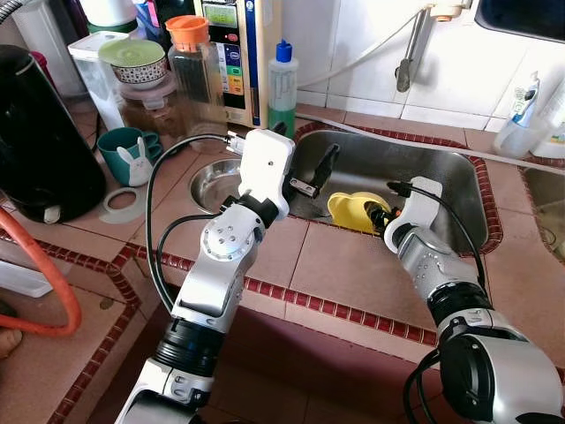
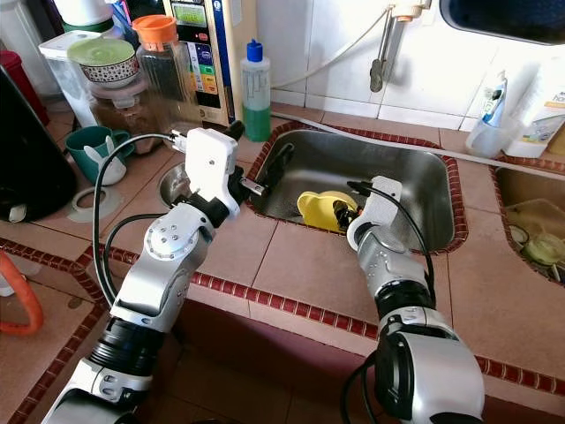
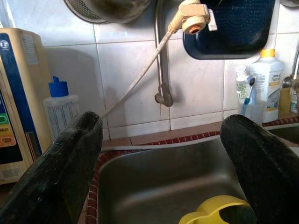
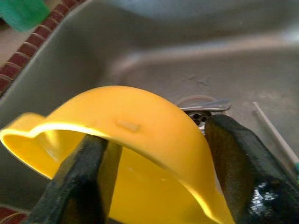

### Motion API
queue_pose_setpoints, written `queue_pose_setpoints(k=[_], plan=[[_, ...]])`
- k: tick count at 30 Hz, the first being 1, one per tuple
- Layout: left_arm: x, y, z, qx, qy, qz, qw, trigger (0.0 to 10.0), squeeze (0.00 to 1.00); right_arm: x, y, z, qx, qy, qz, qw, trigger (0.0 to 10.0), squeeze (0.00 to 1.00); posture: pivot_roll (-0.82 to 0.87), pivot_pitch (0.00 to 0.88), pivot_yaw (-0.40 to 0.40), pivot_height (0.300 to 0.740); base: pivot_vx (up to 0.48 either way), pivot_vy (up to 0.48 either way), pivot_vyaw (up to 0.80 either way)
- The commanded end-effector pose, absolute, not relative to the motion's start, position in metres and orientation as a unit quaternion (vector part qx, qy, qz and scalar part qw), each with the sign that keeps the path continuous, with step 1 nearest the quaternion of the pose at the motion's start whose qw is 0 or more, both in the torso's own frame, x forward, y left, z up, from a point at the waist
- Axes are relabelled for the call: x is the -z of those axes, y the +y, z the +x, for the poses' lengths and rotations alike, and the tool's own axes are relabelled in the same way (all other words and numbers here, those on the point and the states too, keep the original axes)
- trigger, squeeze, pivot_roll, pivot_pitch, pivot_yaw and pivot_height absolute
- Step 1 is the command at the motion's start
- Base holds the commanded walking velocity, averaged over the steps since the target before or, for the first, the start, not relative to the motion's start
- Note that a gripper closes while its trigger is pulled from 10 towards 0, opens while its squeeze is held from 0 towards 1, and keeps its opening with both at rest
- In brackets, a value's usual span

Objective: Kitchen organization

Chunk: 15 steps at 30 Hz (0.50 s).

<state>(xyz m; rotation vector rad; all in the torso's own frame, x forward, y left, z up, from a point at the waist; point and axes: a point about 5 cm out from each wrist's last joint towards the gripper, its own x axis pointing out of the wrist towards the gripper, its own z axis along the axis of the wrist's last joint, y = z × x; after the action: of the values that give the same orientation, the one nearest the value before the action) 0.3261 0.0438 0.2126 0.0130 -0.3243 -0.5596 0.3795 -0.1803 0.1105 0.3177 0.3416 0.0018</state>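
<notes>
Over a steel sink (image 1: 459, 190) set in a red-tiled counter (image 1: 344, 265), the head views catch both arms at work. The right gripper (image 1: 381, 216) reaches down into the sink and has a yellow cup (image 1: 350, 210) by the rim, the cup lying on its side near the sink's front wall, probably so it can be lifted out and put away. The left gripper (image 1: 311, 177) hovers above the sink's left edge, fingers spread and holding nothing, seemingly standing by. Beside the sink on that side sits a small steel bowl (image 1: 212, 181), which looks empty. Behind the sink's left corner stands a soap bottle (image 1: 282, 88) with green liquid low in it. Farther left of the sink are a teal mug (image 1: 124, 152) with a white rabbit piece against it and a black kettle (image 1: 40, 141).

From the left wrist, two black fingers (image 3: 60, 168) stand wide apart, framing the sink, the tiled wall and the tap pipe (image 3: 161, 60); the cup's yellow edge (image 3: 212, 212) shows below.

From the right wrist, one finger (image 4: 79, 182) sits inside the cup (image 4: 135, 121) and the other (image 4: 243, 163) outside, pinching its wall. Behind the cup lies the sink drain (image 4: 201, 109), with a thin utensil across it that I cannot identify.
</notes>
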Motion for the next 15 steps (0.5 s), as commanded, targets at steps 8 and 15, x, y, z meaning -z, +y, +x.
queue_pose_setpoints(k=[8,15], plan=[[-0.213,0.043,0.325,0.275,-0.158,0.013,0.948,10.0,1.0,-0.153,-0.174,0.389,-0.055,0.038,0.135,0.989,10.0,1.0,0.06,0.012,0.014,0.74,0.0,0.0,0.0],[-0.213,0.042,0.326,0.275,-0.158,0.015,0.948,10.0,1.0,-0.159,-0.169,0.385,-0.088,-0.001,0.14,0.986,10.0,1.0,0.06,0.009,0.017,0.74,0.0,0.0,0.0]])
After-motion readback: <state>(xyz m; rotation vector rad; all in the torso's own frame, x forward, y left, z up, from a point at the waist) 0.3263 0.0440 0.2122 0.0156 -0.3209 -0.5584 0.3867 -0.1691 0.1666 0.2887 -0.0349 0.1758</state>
